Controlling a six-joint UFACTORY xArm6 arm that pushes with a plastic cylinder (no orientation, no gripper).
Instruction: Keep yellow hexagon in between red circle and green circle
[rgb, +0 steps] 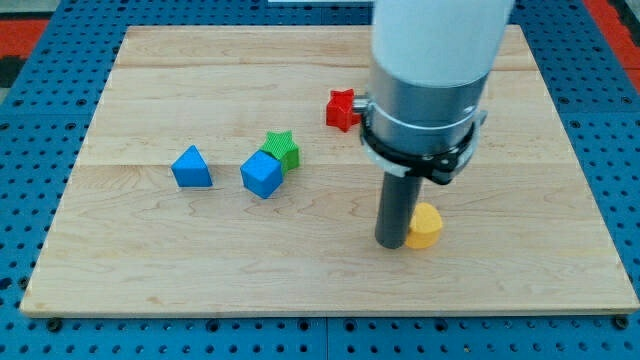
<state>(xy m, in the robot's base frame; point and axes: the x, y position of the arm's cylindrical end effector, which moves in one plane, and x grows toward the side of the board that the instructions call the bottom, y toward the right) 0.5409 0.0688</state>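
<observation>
Right now the yellow hexagon (425, 226) sits toward the tabletop's (150, 270) lower right, touching my tip (391, 243) — which stands just at its left. No jaws on this rod, so nothing to tell there. Up by the arm lies a red star (341, 109); well left, a green star (283, 149) touches a blue cube (262, 175), a blue triangle (191, 167) beyond.

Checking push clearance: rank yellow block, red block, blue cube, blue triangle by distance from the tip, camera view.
From my tip:
1. yellow block, touching, on its right.
2. red block, toward the view's top.
3. blue cube, to the left.
4. blue triangle, farthest left.
</observation>
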